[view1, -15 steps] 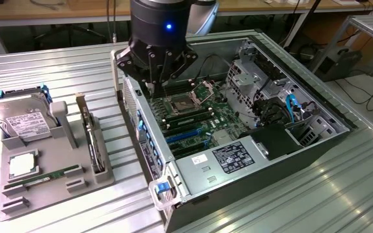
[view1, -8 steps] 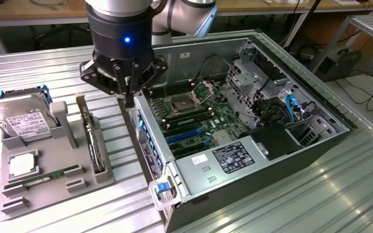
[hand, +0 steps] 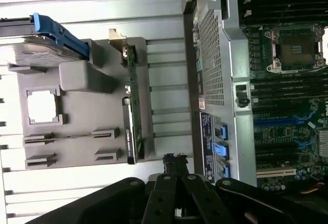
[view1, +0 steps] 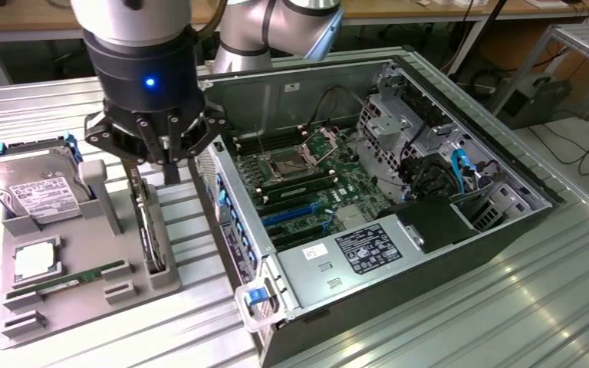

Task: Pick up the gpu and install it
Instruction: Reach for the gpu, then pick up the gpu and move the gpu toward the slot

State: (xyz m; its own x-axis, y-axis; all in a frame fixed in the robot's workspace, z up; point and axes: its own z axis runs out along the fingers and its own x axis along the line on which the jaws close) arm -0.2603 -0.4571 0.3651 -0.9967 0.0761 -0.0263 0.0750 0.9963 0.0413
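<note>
Gripper (view1: 172, 170): closed tight, holding nothing.
Gpu (view1: 149, 226): on edge in grey tray (view1: 100, 241), at 7 o'clock from gripper.
Tip: probably centre over the card's top edge.

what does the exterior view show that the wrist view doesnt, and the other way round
Exterior view adds: the arm's blue light, the power supply and the drive bays in the open case. Wrist view adds: the case's perforated back panel, seen more clearly. Both: the shut gripper close to the gpu, which stands on edge in the grey tray, the hard drive, the processor socket.
</note>
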